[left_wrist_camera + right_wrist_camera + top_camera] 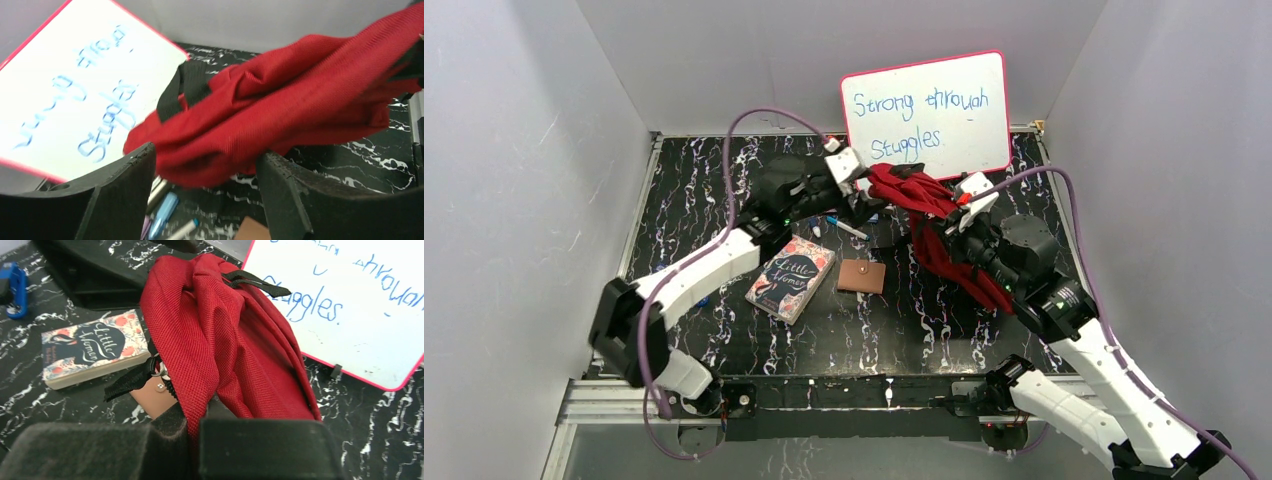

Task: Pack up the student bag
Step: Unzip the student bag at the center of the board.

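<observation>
My left gripper (205,167) stands wide: its two black fingers (125,190) are well apart, and a fold of the red bag (280,100) lies between and above them, not pinched. My right gripper (195,427) is clamped tight on a ridge of the bag's fabric, which rises straight out from between the pads. The bag is bunched up at the back of the table (924,330), right of centre, just in front of the whiteboard (924,112), and spans from one gripper to the other. A black strap (255,282) shows at its upper end. Several pens (165,212) lie on the table under the bag's left end. A book (791,278), titled Little Women, lies flat near the middle of the table. A tan wallet (862,276) lies just beside it on the right, not touching; in the right wrist view the bag partly hides it. A small blue item (15,287) sits at the left; I cannot tell what it is.
</observation>
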You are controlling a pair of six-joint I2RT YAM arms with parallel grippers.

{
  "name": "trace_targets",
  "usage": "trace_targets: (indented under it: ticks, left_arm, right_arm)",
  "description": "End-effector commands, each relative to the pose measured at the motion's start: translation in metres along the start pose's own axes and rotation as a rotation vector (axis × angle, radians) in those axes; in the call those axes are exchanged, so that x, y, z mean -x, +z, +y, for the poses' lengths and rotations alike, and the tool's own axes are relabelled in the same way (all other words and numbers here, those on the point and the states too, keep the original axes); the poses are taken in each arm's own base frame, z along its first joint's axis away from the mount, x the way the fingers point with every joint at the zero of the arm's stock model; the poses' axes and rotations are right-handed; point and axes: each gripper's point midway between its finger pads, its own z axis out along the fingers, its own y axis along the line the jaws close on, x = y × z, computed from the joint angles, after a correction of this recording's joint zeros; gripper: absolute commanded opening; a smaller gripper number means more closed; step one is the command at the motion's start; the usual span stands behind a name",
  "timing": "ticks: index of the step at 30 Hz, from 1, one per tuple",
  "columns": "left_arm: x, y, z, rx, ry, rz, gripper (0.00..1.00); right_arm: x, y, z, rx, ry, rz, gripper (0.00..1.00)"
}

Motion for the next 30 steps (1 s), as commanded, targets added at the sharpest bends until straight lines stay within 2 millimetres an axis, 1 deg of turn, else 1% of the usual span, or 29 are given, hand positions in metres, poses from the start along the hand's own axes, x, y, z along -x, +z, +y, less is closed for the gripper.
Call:
trace_targets:
  ticks: [1,3,5,7,9,12,16,18,21,24,26,28,30]
  left_arm:
    - [0.009,-0.052,0.008,0.180,-0.048,0.043,0.71]
    - [0.005,-0.071,0.004,0.230,-0.104,0.065,0.73]
    - [0.008,-0.088,-0.003,0.257,-0.153,0.063,0.74]
    - [0.005,-0.098,-0.011,0.254,-0.202,0.069,0.74]
    - [0.007,-0.101,-0.023,0.216,-0.256,0.052,0.72]
    - [0.016,-0.095,-0.042,0.110,-0.293,0.002,0.69]
    - [0.029,-0.081,-0.059,-0.007,-0.243,-0.073,0.67]
    - [0.033,-0.072,-0.061,-0.030,-0.238,-0.085,0.67]
    - [0.038,-0.060,-0.061,-0.051,-0.248,-0.105,0.66]
    - [0.040,-0.051,-0.063,-0.078,-0.254,-0.126,0.67]
    - [0.038,-0.045,-0.064,-0.091,-0.263,-0.127,0.67]
    - [0.039,-0.041,-0.067,-0.118,-0.270,-0.130,0.67]
    - [0.043,-0.037,-0.075,-0.162,-0.277,-0.137,0.67]
  right_arm:
    - [0.030,0.010,0.009,0.032,0.121,-0.112,0.00]
    - [0.031,0.015,0.006,0.010,0.142,-0.111,0.00]
    - [0.031,0.020,-0.003,-0.039,0.153,-0.112,0.00]
    - [0.033,0.024,-0.013,-0.095,0.169,-0.123,0.00]
    - [0.035,0.028,-0.019,-0.129,0.178,-0.134,0.00]
    - [0.039,0.035,-0.019,-0.124,0.167,-0.159,0.00]
    - [0.040,0.040,-0.017,-0.111,0.141,-0.161,0.00]
    - [0.045,0.040,-0.014,-0.094,0.134,-0.190,0.00]
    - [0.046,0.039,-0.008,-0.055,0.078,-0.238,0.00]
    - [0.046,0.034,-0.007,-0.047,0.039,-0.297,0.00]
    - [0.043,0.032,-0.003,-0.031,0.003,-0.325,0.00]
    - [0.043,0.030,-0.002,-0.023,-0.020,-0.349,0.00]
    - [0.043,0.030,0.000,-0.016,-0.038,-0.364,0.00]
